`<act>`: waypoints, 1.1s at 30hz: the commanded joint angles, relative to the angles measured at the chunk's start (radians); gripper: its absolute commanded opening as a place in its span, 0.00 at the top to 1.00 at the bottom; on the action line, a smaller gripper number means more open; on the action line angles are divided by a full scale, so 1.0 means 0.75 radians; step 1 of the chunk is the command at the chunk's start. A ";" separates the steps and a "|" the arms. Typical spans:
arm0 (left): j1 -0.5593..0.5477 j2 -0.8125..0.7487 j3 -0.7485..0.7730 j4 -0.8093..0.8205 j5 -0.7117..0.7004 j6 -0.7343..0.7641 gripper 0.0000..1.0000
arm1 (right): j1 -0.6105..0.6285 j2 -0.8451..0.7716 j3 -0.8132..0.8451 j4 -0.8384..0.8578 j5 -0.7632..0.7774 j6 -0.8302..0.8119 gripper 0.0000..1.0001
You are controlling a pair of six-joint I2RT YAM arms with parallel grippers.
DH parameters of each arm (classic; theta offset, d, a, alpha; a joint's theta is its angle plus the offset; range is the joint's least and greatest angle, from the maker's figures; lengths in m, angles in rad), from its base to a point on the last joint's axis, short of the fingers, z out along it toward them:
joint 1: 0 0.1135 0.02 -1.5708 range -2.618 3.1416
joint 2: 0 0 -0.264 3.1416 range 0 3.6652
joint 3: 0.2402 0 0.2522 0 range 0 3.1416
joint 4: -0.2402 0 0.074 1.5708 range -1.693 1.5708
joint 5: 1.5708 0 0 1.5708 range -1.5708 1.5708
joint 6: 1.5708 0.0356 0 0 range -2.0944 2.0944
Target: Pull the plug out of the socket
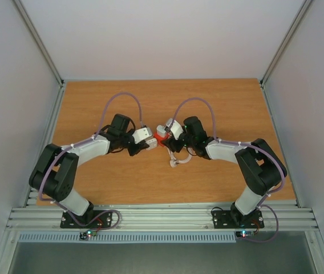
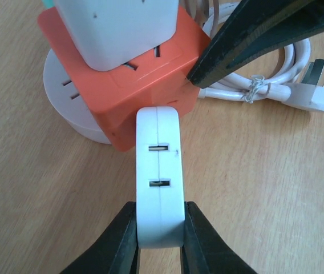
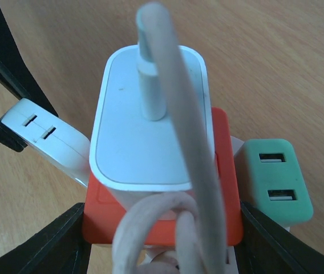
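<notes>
The socket [image 2: 65,97] is a red cube [image 2: 150,85] that carries a white block [image 2: 116,28]. The plug [image 2: 159,171], a flat white piece with two slots, sticks out from the red cube's side. My left gripper [image 2: 160,211] is shut on its outer end. My right gripper [image 3: 162,240] is shut on the red cube [image 3: 223,165], one finger pressed on each side. From the top both grippers [image 1: 150,142] [image 1: 165,138] meet at the red cube [image 1: 161,138].
A green adapter [image 3: 273,177] sits beside the red cube. A thick pale cable [image 3: 173,114] rises from the white block [image 3: 145,131] and loops in front of the right wrist camera. A bundled white cable with a pronged plug [image 2: 299,91] lies on the wood in front of the cube.
</notes>
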 commanded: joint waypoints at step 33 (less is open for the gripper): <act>0.008 -0.333 -0.173 -0.246 0.187 -0.020 0.87 | -0.035 -0.193 -0.025 -0.294 0.002 0.023 0.03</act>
